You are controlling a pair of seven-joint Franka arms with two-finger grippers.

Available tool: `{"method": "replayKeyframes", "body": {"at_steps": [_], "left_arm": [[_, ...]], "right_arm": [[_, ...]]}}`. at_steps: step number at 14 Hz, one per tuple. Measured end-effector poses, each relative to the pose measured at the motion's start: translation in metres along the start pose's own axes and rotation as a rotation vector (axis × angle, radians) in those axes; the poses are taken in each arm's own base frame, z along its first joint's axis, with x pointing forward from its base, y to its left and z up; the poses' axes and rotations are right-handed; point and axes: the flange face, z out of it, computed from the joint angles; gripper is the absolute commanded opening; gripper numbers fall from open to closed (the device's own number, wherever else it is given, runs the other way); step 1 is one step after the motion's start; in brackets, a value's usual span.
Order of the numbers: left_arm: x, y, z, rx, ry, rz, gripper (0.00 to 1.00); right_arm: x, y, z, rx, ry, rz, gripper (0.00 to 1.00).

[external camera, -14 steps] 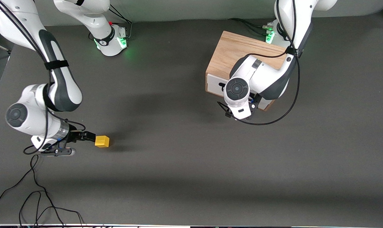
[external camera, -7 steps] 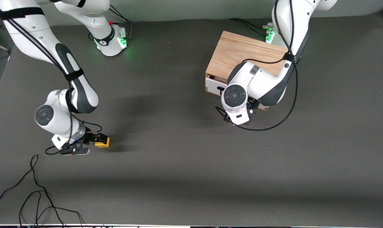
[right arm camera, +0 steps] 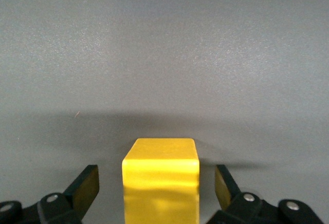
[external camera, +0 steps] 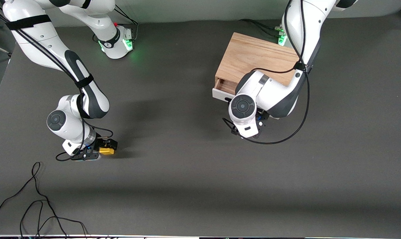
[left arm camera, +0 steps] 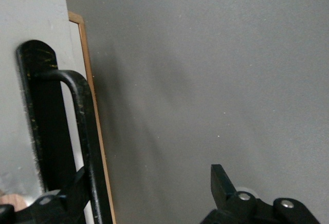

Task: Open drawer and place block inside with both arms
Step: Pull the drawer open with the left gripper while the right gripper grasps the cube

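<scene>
The block (right arm camera: 160, 180), judged light, stiff and smooth, is framed on the surface (external camera: 193, 172) by the wide right pincer (right arm camera: 157, 190), while the drawer (external camera: 224, 90) handle (left arm camera: 85, 131) is hooked by the open left pincer (left arm camera: 149, 193).

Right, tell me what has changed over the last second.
The left hand, hooked on the handle with fingers apart, has drawn the drawer partly out of the wooden box. The right hand has closed in around the block, still open. The block and box have not moved.
</scene>
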Motion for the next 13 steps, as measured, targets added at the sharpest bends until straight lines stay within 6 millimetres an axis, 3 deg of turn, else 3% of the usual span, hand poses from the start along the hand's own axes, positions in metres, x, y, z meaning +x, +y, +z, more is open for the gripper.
{"method": "replayKeyframes", "body": {"at_steps": [4,7,9,13], "left_arm": [[0.002,0.015,-0.004,-0.026,0.003,-0.001,1.0],[0.003,0.024,-0.009,-0.069,0.001,-0.001,1.0],[0.005,0.029,-0.011,-0.099,-0.001,-0.004,1.0],[0.007,0.035,-0.015,-0.148,0.0,-0.005,1.0]], "right_arm": [[-0.002,0.001,0.007,-0.001,0.009,0.001,0.82],[-0.002,0.001,0.01,-0.001,0.014,0.001,0.48],[-0.002,0.001,0.01,-0.001,0.015,0.001,0.3],[-0.002,0.001,0.01,-0.007,0.015,-0.012,0.19]]}}
